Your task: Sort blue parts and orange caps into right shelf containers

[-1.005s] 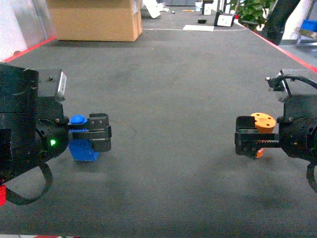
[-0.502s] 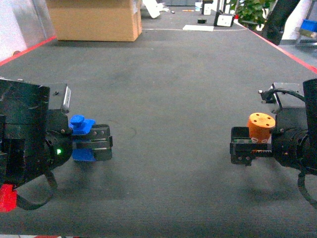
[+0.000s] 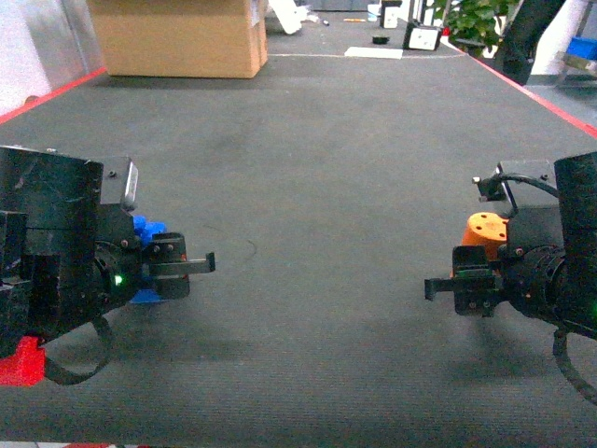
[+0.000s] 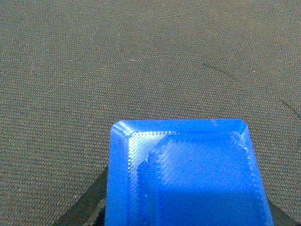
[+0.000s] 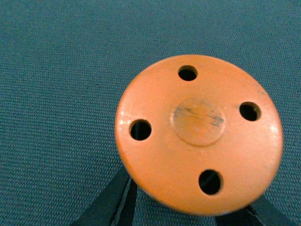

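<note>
Facing the dark desk (image 3: pixel 317 187), you see 2 arms low at either edge of the head view. Your left hand (image 3: pixel 182 266) is clamped on the blue part (image 3: pixel 145 233), which sits tucked against the wrist housing; the left wrist view shows its square, bevelled top face (image 4: pixel 188 179) filling the lower frame. Your right hand (image 3: pixel 457 285) grips the orange cap (image 3: pixel 483 229); the right wrist view shows its round face (image 5: pixel 200 134) with 4 holes around a central boss. A cardboard box (image 3: pixel 177 37) stands at the far left.
</note>
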Robot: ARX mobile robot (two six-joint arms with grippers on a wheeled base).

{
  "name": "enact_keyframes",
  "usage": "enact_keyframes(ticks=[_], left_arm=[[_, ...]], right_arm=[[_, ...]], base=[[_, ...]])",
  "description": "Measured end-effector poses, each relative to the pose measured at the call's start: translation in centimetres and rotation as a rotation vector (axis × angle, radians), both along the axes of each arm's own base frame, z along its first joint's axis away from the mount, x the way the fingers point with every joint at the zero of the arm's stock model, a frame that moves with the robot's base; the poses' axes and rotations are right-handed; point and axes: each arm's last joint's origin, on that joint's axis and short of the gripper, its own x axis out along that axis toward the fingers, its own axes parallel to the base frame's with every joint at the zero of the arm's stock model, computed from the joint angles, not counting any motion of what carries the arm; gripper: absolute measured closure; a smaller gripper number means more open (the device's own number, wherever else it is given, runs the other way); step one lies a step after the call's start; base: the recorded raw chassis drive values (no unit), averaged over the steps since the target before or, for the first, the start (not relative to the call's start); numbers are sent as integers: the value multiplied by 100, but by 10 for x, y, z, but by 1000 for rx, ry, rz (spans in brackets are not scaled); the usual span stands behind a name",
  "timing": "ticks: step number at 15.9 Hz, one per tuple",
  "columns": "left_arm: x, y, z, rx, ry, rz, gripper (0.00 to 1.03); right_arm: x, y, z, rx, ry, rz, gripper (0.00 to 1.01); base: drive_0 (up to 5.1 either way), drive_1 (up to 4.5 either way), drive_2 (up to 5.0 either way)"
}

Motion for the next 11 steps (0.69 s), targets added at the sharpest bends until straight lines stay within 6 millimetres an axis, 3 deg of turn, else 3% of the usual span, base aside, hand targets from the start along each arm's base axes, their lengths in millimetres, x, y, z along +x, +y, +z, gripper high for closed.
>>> enact_keyframes(ticks=[3, 6, 9, 10, 11], left_arm=[[-1, -1, 4, 4, -14, -6, 59], [-14, 2, 34, 17, -133, 28, 59], [-19, 1, 46, 21, -173, 36, 59], [-24, 2, 58, 24, -223, 45, 59], [-61, -4, 117, 91, -471, 57, 59]], right_arm=[[-4, -1, 6, 12, -29, 8, 62], [-17, -4, 38, 43, -182, -17, 62], [-21, -5, 47, 48, -223, -25, 62], [-27, -7, 57, 54, -264, -34, 62], [-63, -17, 100, 26, -433, -60, 62]], base=[[0, 0, 0], [0, 0, 0], [0, 0, 0], [0, 0, 0], [0, 0, 0]])
